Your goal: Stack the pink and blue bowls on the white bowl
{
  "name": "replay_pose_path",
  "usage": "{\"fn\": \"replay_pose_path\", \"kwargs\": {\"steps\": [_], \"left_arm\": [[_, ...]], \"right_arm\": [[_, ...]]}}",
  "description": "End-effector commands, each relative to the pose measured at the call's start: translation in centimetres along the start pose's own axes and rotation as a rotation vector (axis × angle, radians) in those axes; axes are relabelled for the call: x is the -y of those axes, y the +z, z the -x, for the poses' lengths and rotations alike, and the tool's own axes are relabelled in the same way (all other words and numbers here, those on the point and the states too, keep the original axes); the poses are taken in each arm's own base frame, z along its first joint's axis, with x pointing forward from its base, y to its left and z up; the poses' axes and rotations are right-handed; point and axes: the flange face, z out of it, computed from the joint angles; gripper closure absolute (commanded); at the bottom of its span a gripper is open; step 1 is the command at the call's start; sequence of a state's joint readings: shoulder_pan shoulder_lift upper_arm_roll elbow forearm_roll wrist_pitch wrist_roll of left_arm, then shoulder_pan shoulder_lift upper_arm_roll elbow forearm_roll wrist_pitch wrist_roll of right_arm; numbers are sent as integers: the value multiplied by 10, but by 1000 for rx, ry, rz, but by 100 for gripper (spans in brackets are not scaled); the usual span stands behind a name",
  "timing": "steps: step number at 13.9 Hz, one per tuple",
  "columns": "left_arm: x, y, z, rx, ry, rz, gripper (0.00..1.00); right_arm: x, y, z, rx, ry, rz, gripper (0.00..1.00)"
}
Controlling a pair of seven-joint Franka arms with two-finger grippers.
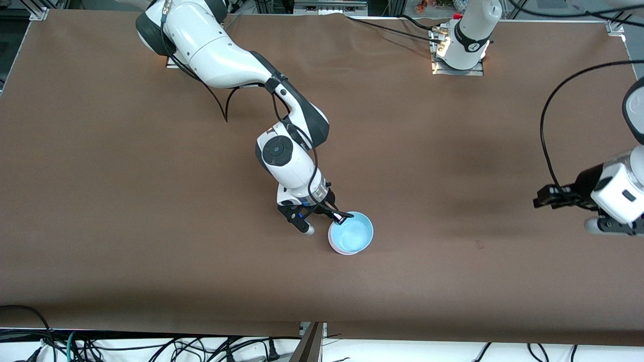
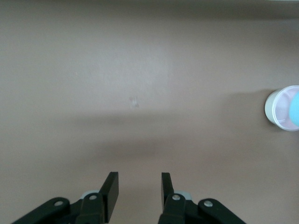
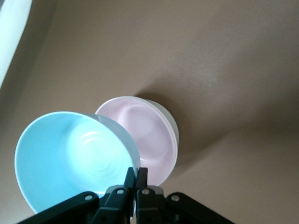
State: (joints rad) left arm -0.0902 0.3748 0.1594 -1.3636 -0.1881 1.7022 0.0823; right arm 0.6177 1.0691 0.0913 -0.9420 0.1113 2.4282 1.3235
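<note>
Right pincer grasping rim of light blue plastic bowl, tilted over pale pink bowl nested in white bowl, pinch at ten o'clock. Final stacking step, I judge; next: level, lower, release. Left pincer released, moves above brown worktop.

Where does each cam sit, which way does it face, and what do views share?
Front: high across the table, facing both bases; shows both arms.
Left wrist: over bare table, open left tool showing, bowls distant.
Right wrist: right tool shut on blue bowl over pink bowl in white bowl.
All share the bowl stack.
</note>
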Motion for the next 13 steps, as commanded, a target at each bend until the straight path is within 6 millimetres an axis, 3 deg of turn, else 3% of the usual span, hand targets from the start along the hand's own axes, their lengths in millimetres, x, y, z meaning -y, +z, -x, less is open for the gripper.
{"fn": "replay_pose_path", "kwargs": {"steps": [1,3,5,9,12,13], "left_arm": [[-16,-20,45,13,26,-6,55],[-26,-52,79,-5,6,-34,55],[-34,-69,96,2,-20,-28,55],[-26,-41,94,15,-42,-44,55],[-27,-9,62,23,-12,-118,55],[-28,-13,59,14,-10,-117,55]], "right_arm": [[-3,8,2,-8,-52,47,100],[-5,9,0,-7,-68,56,100],[-5,9,0,-7,-69,55,100],[-9,16,-1,-8,-101,66,100],[-11,18,-2,-8,-109,71,100],[-12,20,-2,-7,-112,74,100]]}}
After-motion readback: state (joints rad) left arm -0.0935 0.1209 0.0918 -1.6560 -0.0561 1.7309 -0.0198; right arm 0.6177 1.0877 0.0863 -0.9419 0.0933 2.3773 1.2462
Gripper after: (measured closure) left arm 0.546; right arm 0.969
